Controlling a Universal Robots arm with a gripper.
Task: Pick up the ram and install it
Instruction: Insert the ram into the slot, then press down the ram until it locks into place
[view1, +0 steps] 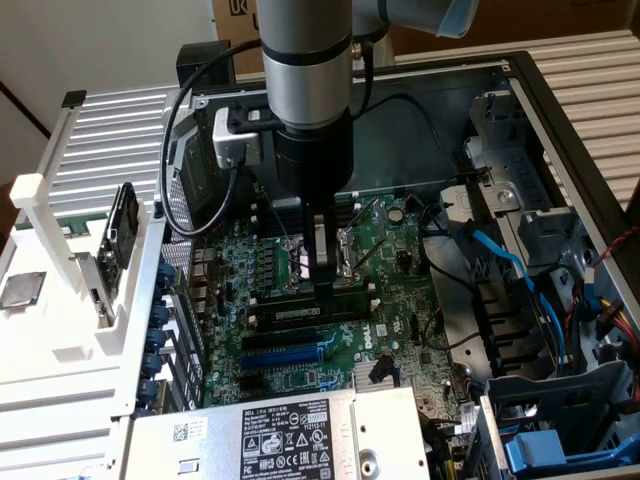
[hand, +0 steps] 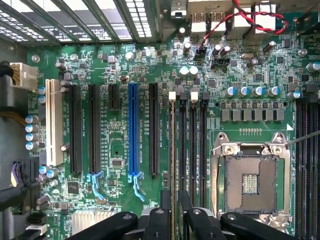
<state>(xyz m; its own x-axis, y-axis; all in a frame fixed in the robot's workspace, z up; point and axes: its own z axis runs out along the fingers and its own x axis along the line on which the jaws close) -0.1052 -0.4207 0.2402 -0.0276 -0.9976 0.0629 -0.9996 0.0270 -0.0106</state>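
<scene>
Green ram (view1: 312, 310) upright in motherboard (view1: 395, 262) slot

The white label (view1: 285, 435) on the silver power supply (view1: 200, 440) at the bottom of the exterior view carries "DELL" at its top corner; its smaller print, barcodes and certification marks, and the motherboard's (hand: 125, 145) printing, are too small to read.

Dark-green ram (view1: 312, 312) stick on edge in a motherboard (view1: 395, 250) memory slot, beneath the claw (view1: 325, 285).
</scene>
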